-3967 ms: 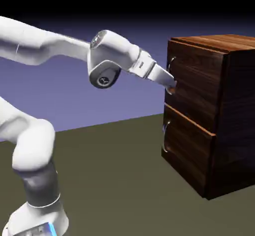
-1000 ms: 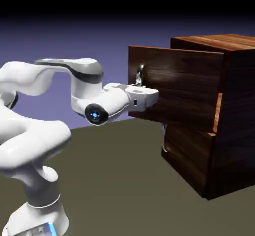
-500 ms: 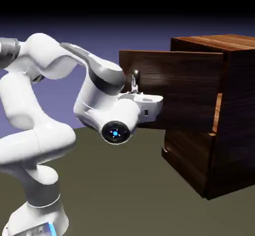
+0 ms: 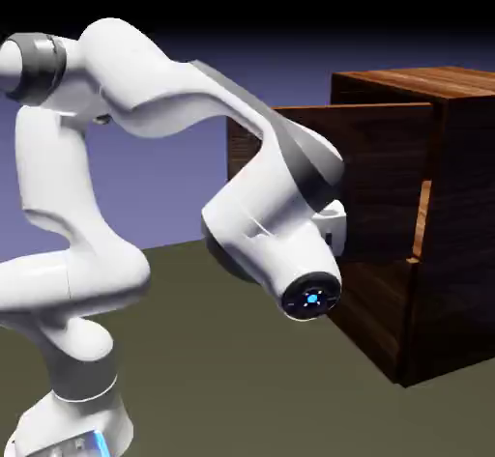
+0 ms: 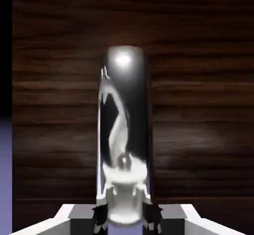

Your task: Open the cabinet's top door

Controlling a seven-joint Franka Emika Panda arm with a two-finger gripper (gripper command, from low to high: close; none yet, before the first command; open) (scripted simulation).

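The top door (image 4: 387, 156) had swung a little wider over the last second, its free edge edging toward the exterior view's left, whereas four seconds before it had sat flush in the cabinet (image 4: 464, 214). The arm (image 4: 126, 83) had folded round with it and now blocked my view of the grip from outside. The hand view gave it to me: the fingers (image 5: 124, 219) were drawn in narrow on the silver handle (image 5: 124, 65), one on each side of it. To my mind the opening was largely done, and what remained was a bit more swing or a clean release; with the wrist bent that far round, I thought the handle might twist or slip in the grip. The door stood out from the cabinet directly ahead of the fingers, its front turned toward them, the hinge side still at the cabinet and the free edge out past the handle. Its handle ran upright, long axis alongside that free edge and across the wood grain, stretching away between the fingers and bowing out toward them.
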